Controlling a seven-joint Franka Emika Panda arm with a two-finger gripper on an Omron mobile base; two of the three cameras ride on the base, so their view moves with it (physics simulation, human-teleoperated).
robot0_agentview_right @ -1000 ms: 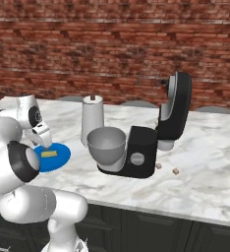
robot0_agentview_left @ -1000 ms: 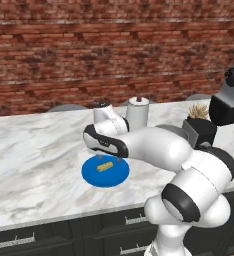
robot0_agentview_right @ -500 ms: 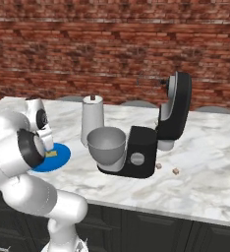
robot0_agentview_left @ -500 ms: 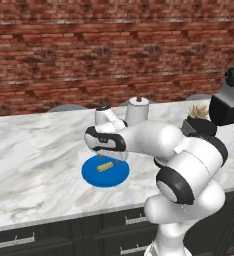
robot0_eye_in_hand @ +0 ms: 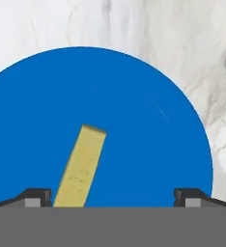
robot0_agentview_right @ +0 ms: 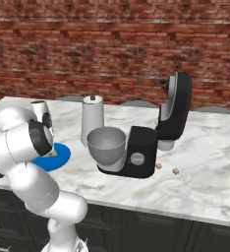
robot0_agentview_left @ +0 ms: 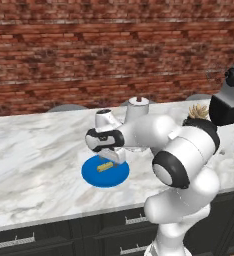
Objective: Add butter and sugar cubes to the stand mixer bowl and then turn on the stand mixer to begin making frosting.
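Observation:
The butter (robot0_eye_in_hand: 81, 166), a small pale-yellow stick, lies on a blue round plate (robot0_eye_in_hand: 139, 111). My gripper (robot0_eye_in_hand: 113, 198) hangs just above it, open and holding nothing. The stick lies close to the left fingertip (robot0_eye_in_hand: 35, 197). In the left base view the gripper (robot0_agentview_left: 113, 157) hovers over the butter (robot0_agentview_left: 105, 166) on the plate (robot0_agentview_left: 96, 179). The stand mixer (robot0_agentview_right: 145, 147) stands to the right with its black head (robot0_agentview_right: 177, 110) tilted up. Its grey stand mixer bowl (robot0_agentview_right: 106, 144) is empty. Two sugar cubes (robot0_agentview_right: 159, 166) (robot0_agentview_right: 176, 171) lie on the counter beside the mixer's base.
A tall white roll (robot0_agentview_right: 92, 120) stands behind the bowl, between plate and mixer. The marble counter (robot0_agentview_left: 34, 150) stretches left of the plate, with a brick wall behind. The mixer's silver knob (robot0_agentview_right: 136, 158) faces the front. Dark drawers run below the counter edge.
The hand has come down a little toward the blue plate and the elbow has swung forward. The jaws have stayed open; butter, plate and mixer have not moved.

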